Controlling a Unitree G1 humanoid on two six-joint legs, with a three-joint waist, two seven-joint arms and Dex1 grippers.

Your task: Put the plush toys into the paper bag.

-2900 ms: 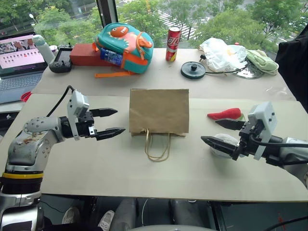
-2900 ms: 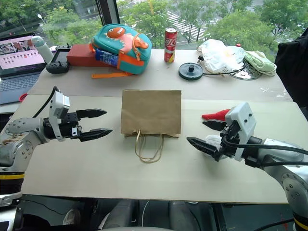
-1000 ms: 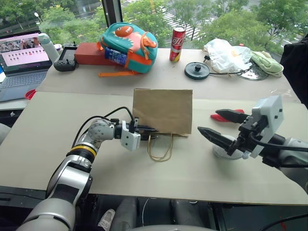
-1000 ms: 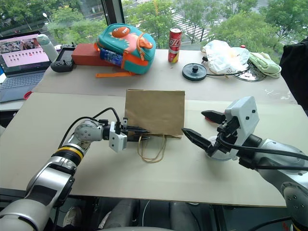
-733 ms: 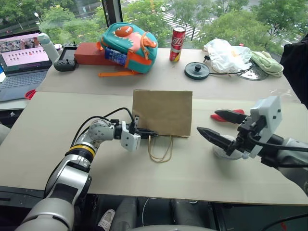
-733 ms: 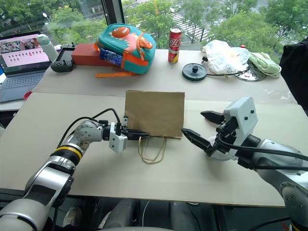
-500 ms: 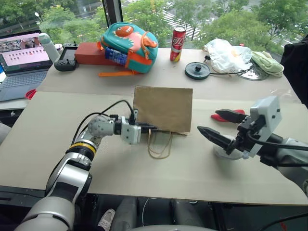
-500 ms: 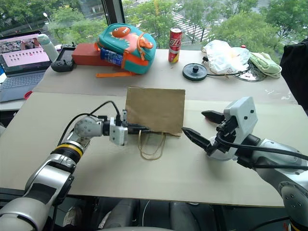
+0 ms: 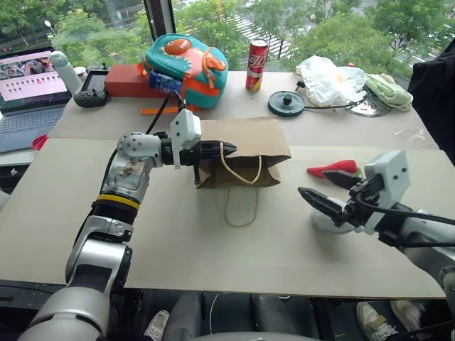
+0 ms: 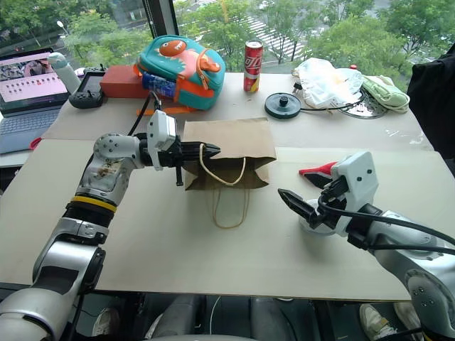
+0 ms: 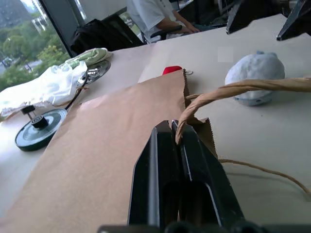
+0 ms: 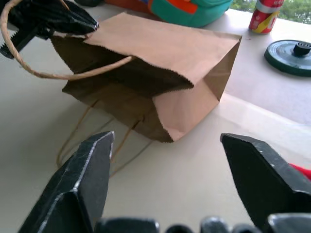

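The brown paper bag (image 9: 245, 142) lies on its side at the table's middle, its mouth pulled open toward me. My left gripper (image 9: 215, 150) is shut on one cord handle (image 11: 214, 94) and holds the bag's upper side up; the other handle (image 9: 240, 206) trails on the table. The whitish plush toy (image 9: 323, 222) sits on the table to the right, under my right gripper (image 9: 320, 186), which hangs open just above it with nothing between its fingers. The red chili plush (image 9: 333, 168) lies just beyond that gripper.
On the far table stand a teal backpack (image 9: 186, 60), a red can (image 9: 256, 65), a black disc (image 9: 286, 104), a white plastic bag (image 9: 328, 79) and a pale green cloth (image 9: 387, 91). A laptop (image 9: 25, 92) is at far left. A person (image 11: 155, 14) sits beyond the table.
My left gripper has risen with the handle and rolled, lifting the bag's top side so its mouth gapes. My right gripper has barely moved.
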